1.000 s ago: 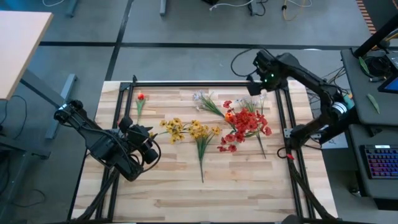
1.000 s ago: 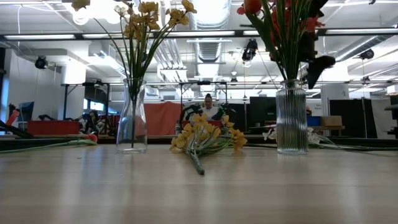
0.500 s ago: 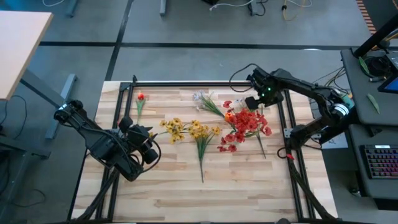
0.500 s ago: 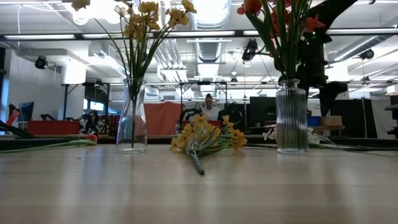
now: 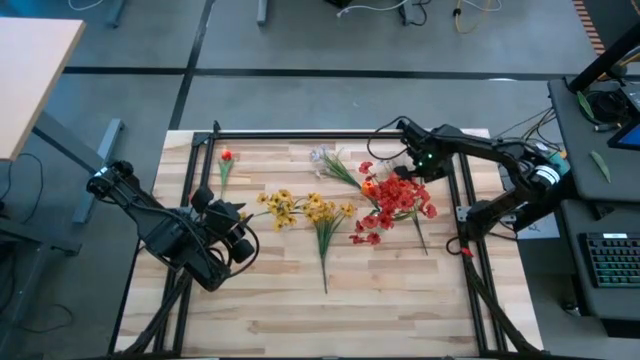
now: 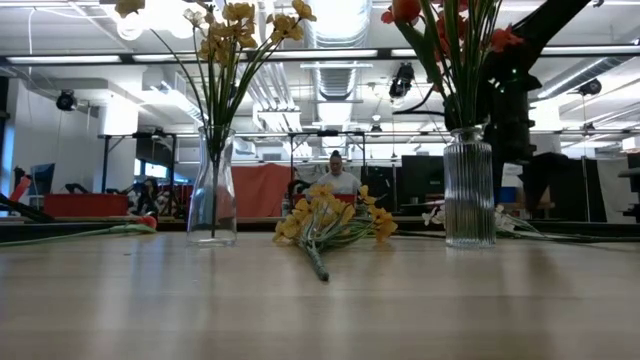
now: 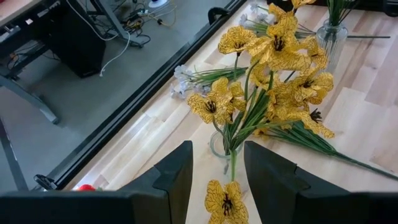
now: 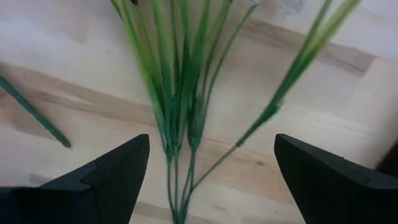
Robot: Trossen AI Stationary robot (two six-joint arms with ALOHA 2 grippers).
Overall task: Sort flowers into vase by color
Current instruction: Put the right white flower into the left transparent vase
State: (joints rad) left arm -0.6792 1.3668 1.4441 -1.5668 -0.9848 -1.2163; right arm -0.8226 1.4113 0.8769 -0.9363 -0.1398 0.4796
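**Right gripper over the white spray, far right of the table**

With its two dark fingers spread wide and holding nothing, the right gripper [image 5: 408, 160] hangs over thin green stalks [image 8: 180, 106] lying on the light wooden slatted table [image 5: 400, 290]. These stalks appear to belong to the white-blossomed spray [image 5: 328, 160], which lies at the far side, just right of the ribbed clear glass vase [image 6: 470, 190] holding red blossoms [image 5: 400, 197]. A yellow-blossomed spray [image 5: 322, 218] lies near the table's middle; a single red-blossomed stem [image 5: 225, 160] lies far left. The smooth clear glass vase [image 6: 213, 195] holds yellow blossoms. The left gripper [image 7: 214, 180], fingers apart and empty, waits at the near left.

Risks, as judged:
- The arm may strike the ribbed vase, which stands just beside it.
- A closure on too few stalks may let the spray slip.

No third vase for white blossoms is visible. The white blossoms themselves are cut off in the right wrist view.
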